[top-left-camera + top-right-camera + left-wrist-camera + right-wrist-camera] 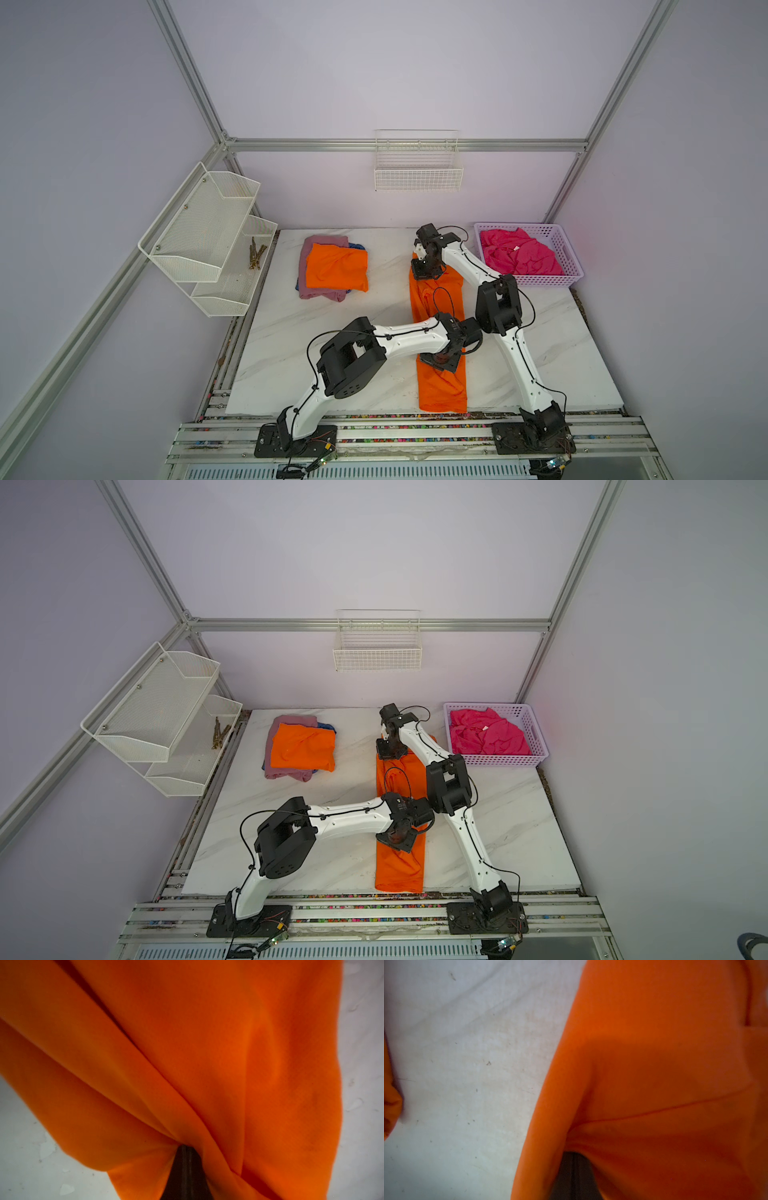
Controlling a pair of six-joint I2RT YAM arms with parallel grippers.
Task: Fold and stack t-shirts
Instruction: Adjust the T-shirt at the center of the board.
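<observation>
In both wrist views — closed jaws half-buried in long orange t-shirt.

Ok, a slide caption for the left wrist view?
Left end effector shut on the orange t-shirt, cloth bunching over the white table.

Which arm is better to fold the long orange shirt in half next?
Probably right: the right claw pinches the far end of the long bright orange cloth t-shirt; the left claw grips it partway along.

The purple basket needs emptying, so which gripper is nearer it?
Right. The right gripper sits near the purple basket; the left gripper is farther away, nearer the camera.
</observation>
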